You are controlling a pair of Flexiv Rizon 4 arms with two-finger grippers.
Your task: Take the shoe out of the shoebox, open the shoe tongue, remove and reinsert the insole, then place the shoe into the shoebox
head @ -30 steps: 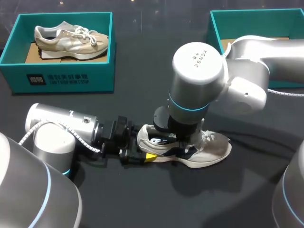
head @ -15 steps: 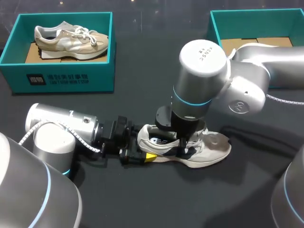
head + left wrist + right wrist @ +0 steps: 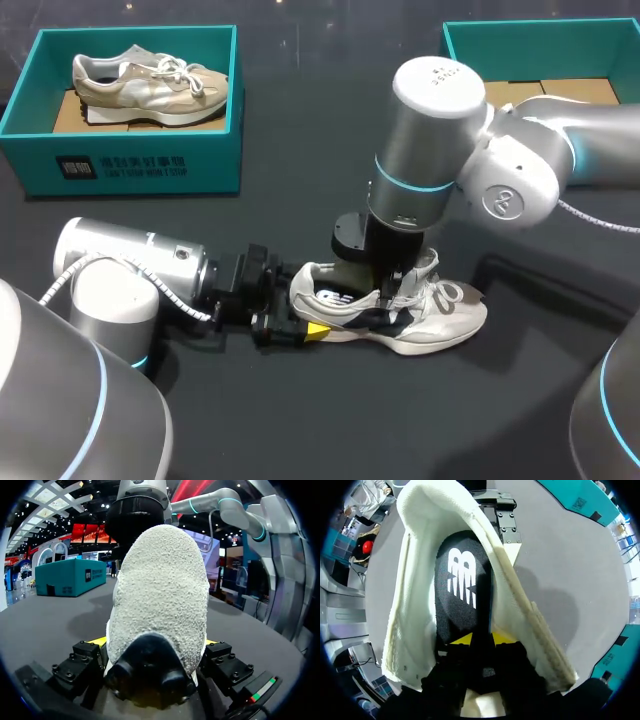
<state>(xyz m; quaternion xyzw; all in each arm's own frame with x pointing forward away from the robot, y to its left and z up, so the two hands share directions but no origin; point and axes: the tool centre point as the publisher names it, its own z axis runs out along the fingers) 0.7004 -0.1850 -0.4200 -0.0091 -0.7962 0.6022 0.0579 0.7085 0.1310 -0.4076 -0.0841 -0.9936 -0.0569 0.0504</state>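
A pale grey-white shoe (image 3: 440, 315) stands on its sole on the dark table, heel toward my left arm. My left gripper (image 3: 300, 325) holds that heel; in the left wrist view the fuzzy heel (image 3: 160, 595) fills the gap, with a yellow-tipped finger pressed on each flank of my left gripper (image 3: 152, 645). My right gripper (image 3: 385, 300) reaches down into the shoe's opening. In the right wrist view its two yellow tips pinch the black insole (image 3: 462, 585) inside the shoe (image 3: 415, 605), so my right gripper (image 3: 482, 639) is shut on it. The toe end is visible to the right of my right gripper.
A teal shoebox (image 3: 130, 165) at the back left holds a second beige shoe (image 3: 150, 80). Another teal box (image 3: 470, 45) stands at the back right, partly behind my right arm. Bare dark table lies in front of the shoe.
My right arm's wrist has swung back and to the right above the shoe, and its fingers have drawn closer together on the insole. Left arm and shoe have stayed put.
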